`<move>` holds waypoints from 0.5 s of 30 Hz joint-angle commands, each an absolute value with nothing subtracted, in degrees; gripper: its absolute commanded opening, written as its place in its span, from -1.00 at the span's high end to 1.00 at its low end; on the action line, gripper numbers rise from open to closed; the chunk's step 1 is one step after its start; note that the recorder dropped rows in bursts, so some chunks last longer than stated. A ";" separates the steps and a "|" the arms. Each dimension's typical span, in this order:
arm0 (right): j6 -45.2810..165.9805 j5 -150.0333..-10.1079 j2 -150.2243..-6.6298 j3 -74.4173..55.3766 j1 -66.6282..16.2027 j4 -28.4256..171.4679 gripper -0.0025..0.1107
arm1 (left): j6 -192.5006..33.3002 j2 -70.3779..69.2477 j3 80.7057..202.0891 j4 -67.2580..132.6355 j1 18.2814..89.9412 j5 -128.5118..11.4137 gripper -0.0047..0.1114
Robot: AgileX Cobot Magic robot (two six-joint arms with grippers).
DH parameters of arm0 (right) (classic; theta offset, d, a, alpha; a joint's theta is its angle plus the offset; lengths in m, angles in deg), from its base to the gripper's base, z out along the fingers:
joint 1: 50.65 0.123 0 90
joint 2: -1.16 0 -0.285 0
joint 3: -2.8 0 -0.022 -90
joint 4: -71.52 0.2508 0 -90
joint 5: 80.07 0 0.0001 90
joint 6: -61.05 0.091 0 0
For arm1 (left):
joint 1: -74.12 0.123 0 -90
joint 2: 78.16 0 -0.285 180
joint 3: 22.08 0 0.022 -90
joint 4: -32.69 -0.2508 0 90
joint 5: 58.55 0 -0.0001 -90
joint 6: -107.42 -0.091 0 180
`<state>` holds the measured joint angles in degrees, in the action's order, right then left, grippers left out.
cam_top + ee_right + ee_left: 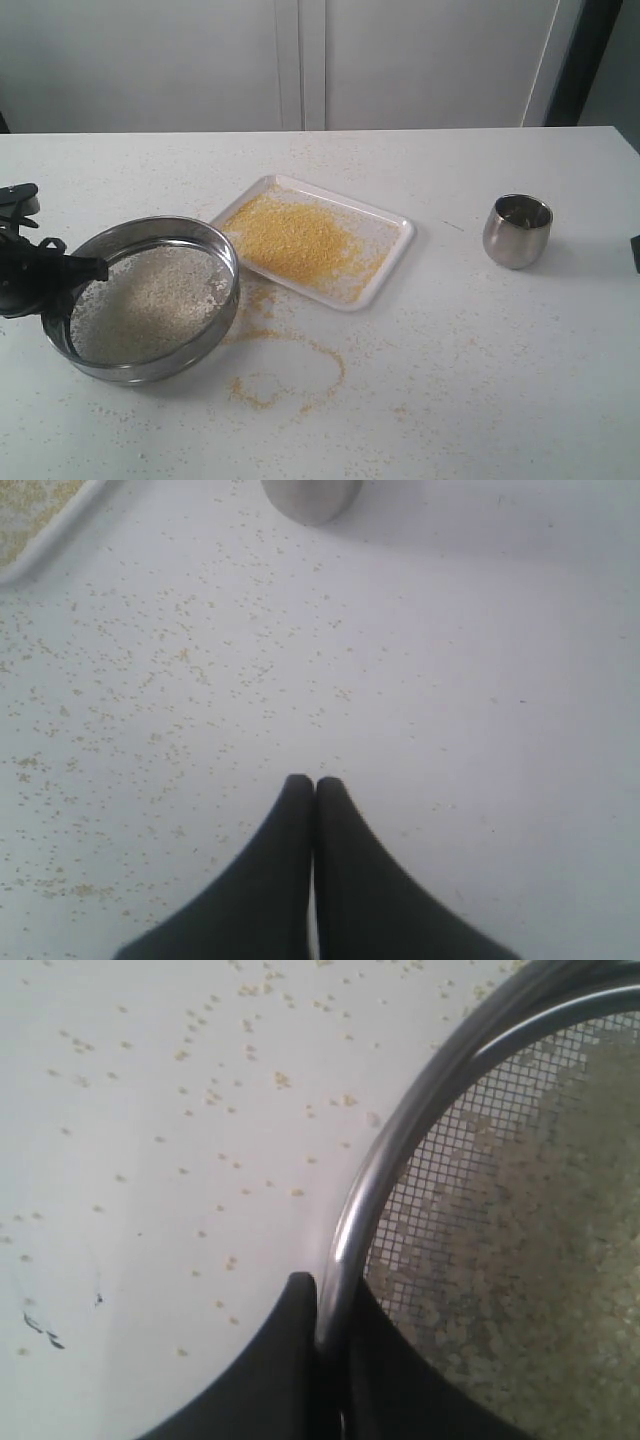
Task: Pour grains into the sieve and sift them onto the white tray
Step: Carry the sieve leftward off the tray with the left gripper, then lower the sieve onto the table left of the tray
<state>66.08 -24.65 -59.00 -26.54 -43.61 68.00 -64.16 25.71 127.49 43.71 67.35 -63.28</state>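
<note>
On the left of the worktop (pixel 480 380), the sieve (pixel 200 352) stands just beside the white tray (pixel 388 232), off its nearer left corner and not over it; whether it rests on the surface or is held just clear cannot be told. The left fingers (pixel 75 268) are clamped on its rim, one outside the wall and one inside over the mesh, as the left wrist view confirms at the steel edge (pixel 400 1150) between the left fingers (pixel 270 1380). The right fingers (pixel 285 860) are pressed together on nothing, above bare worktop short of the steel cup (pixel 517 231). Pale grains (pixel 150 300) lie in the mesh, while yellow meal (pixel 295 240) covers much of the tray. A ring of stray meal (pixel 300 385) lies on the worktop in front. Judgement on handling: the sieve is a stiff, thin-walled steel ring, light for its width but smooth, so a single pinch at one edge leaves it liable to tip or swivel. The rim wall is the only sound hold, since the mesh would give under pressure. The loose contents will slide to the low side, so any tilt risks more spill.
</note>
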 commanded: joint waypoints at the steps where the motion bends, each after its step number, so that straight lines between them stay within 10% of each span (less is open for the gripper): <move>1: 65.82 -24.96 -58.77 -26.55 -43.69 67.95 0.96 | -64.05 25.72 127.35 45.40 67.43 -63.76 0.92; 15: 65.82 -24.96 -58.77 -26.55 -43.69 67.95 0.96 | -65.06 27.87 127.35 45.40 66.62 -64.34 0.92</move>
<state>66.08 -24.65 -59.00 -26.54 -43.61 68.00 -65.30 27.65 127.49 43.81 66.96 -63.98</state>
